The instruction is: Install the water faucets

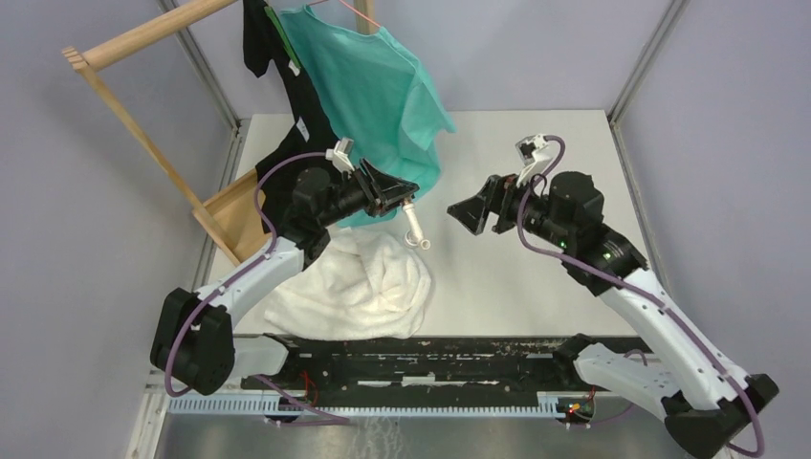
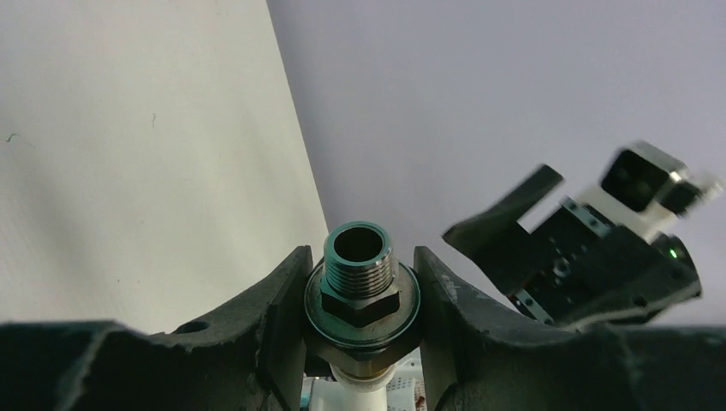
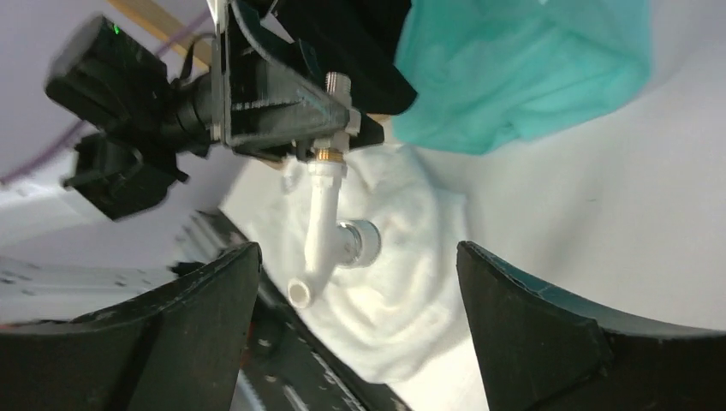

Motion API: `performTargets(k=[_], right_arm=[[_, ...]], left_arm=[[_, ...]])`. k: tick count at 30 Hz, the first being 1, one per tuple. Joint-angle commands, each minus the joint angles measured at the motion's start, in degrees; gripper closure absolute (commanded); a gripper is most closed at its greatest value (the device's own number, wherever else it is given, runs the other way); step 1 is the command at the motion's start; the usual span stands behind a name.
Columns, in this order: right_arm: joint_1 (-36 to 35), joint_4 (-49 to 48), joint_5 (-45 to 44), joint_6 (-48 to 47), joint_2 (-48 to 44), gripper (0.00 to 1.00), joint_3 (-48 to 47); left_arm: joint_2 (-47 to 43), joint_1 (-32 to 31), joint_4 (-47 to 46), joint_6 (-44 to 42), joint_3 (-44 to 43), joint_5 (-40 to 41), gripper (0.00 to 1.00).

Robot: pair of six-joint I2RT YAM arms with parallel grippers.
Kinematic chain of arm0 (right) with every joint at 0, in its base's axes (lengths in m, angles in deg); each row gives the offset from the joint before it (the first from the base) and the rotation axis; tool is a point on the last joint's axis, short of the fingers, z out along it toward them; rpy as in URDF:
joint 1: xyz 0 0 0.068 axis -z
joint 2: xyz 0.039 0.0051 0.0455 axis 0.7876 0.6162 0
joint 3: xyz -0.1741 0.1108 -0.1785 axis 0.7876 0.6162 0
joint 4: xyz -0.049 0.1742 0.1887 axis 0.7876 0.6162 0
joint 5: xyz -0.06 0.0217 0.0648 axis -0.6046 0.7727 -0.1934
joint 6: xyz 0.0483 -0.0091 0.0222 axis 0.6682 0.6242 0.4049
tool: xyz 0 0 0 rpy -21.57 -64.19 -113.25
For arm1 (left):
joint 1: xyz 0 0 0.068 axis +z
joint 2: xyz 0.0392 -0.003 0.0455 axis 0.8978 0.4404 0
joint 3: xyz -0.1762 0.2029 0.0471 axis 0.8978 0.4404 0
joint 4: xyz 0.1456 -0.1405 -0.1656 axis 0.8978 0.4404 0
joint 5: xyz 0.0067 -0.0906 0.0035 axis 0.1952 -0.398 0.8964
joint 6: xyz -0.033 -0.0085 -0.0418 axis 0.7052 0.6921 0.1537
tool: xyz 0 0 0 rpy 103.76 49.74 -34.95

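- Left claw (image 1: 394, 197): pinched on the fitting (image 2: 360, 272), one jaw on each side of its hex collar. The open threaded end points back toward the wrist.
- Spout (image 1: 413, 228): white plastic, hanging from the lower end of the fitting and bending to an open mouth. It is held in the air above the towel (image 1: 356, 279) and touches nothing else. A small silver round part sits at its bend; I cannot tell what it is.
- Right claw (image 1: 475, 212): jaws spread wide and empty. It faces the spout from the other side, near it but clearly apart.
- Around them: a white table (image 1: 536, 277), a teal shirt (image 1: 375, 81) and a black garment (image 1: 256, 38) hanging from a wooden rack (image 1: 143, 38) at the back left.
- Progress, as a judgement: spout and fitting look joined into one piece already, though how tightly cannot be seen.
- What is left: no tap hole, pipe or sink shows in any view, so where the piece is meant to go cannot be told. The right claw looks set to take the spout, perhaps to turn it or steady it.
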State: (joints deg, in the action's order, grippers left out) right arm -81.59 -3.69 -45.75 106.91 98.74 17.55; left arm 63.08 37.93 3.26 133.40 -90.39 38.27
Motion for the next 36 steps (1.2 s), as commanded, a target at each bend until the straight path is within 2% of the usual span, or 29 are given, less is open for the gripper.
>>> performTargets(k=[1,5,10,14,19,24,27,32,36], right_arm=[[-9.6,23.4,-23.9,-28.0,-2.5,0.10,-5.3],[-15.0,21.5,-26.7,-31.3,-3.6,0.10,-4.7],[-17.0,15.1,-22.7,-23.1,-1.8,0.09,-3.7],[-18.6,11.6,-19.9,-16.5,2.7,0.04,-5.0],[-20.9,3.9,-20.5,-13.0,3.8,0.01,-2.9],[-21.7,4.4,-23.3,-12.1,8.7,0.01,-3.6],[-21.7,1.4,-23.3,-11.1,10.5,0.07,-2.2],[-22.0,-3.1,-22.9,-9.3,13.0,0.27,-0.6],[-22.1,-5.1,-24.7,-10.6,13.6,0.39,-0.1]], left_arm=[[-2.1,0.2,-2.0,3.4,-1.4,2.0,0.97],[-1.9,0.1,-0.9,3.6,-1.4,4.0,0.97],[-1.9,-0.2,-0.4,3.8,-0.8,5.4,0.97],[-2.0,-1.2,-0.3,4.0,0.0,7.6,0.97],[-2.7,-2.4,-0.9,4.8,1.7,10.8,0.97],[-3.0,-2.5,-2.9,5.9,2.6,12.0,0.97],[-3.1,-2.5,-3.2,6.0,2.4,12.1,0.97],[-3.3,-2.5,-3.4,6.3,2.5,12.3,0.97],[-3.4,-2.5,-4.0,7.1,3.0,12.5,0.97]])
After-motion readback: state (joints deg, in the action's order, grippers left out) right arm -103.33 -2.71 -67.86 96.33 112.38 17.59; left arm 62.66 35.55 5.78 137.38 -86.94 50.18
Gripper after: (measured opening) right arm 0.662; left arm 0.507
